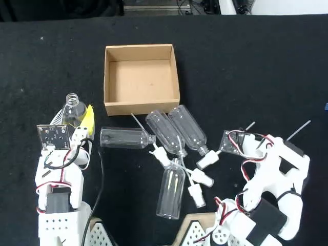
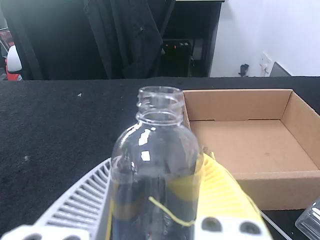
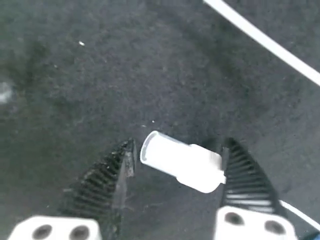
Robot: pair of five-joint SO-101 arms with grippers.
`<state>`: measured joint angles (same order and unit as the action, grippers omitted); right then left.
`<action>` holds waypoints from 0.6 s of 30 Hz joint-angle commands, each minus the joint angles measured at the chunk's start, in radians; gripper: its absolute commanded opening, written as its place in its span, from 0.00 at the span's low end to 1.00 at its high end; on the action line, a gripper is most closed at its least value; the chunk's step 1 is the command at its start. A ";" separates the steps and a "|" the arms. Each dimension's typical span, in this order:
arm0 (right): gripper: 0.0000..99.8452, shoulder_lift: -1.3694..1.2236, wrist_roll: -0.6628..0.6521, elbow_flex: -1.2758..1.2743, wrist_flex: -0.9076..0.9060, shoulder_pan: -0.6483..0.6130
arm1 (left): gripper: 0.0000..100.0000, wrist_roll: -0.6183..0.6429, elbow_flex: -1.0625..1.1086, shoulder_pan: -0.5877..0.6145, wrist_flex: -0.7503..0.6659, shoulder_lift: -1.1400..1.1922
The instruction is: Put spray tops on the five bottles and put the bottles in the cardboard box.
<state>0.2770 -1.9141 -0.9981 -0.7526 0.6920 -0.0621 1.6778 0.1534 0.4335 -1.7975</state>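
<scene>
Bottles: five, all clear plastic.
- One upright bottle [image 2: 159,150], neck open, stands in my left gripper [image 1: 77,119]. The gripper's white and yellow fingers are closed against the bottle's sides. It is just beside the near left corner of the cardboard box [image 1: 141,107].
- Four lie on their sides on the black worktop [image 1: 256,66] in front of the box. The crosswise bottle [image 1: 125,137] is nearest the left arm. Two slanted bottles [image 1: 165,130] lie side by side. The near bottle [image 1: 171,190] is closest to the arm bases.

Cardboard box: one, open-topped, at the middle of the worktop beyond the bottles.

Spray tops [image 1: 201,178]: I count four white ones from above, clustered among the necks of the lying bottles. I cannot tell whether any is seated on a neck.
- The right wrist view shows one spray top [image 3: 182,162] lying on the worktop between the jaws of my right gripper [image 3: 180,146]. The jaws are spread wide to either side of it and grip nothing.

Thin white tubes [image 1: 300,130]: five seen from above — one by the box's front wall, two among the bottle necks and spray tops, two by the right arm.
</scene>
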 commanded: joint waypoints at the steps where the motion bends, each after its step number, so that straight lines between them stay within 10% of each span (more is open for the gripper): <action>1: 0.15 0.013 0.074 0.012 0.021 0.015 | 0.03 0.005 0.022 -0.004 -0.018 -0.020; 13: 0.18 0.012 1.068 0.163 0.012 -0.003 | 0.03 0.005 0.022 -0.004 -0.018 -0.020; 18: 0.20 0.008 1.197 0.223 -0.107 -0.015 | 0.03 0.005 0.022 -0.004 -0.018 -0.020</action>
<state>0.2770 -0.7633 -0.8631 -0.7787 0.6920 -0.0621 1.6778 0.1534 0.4335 -1.7975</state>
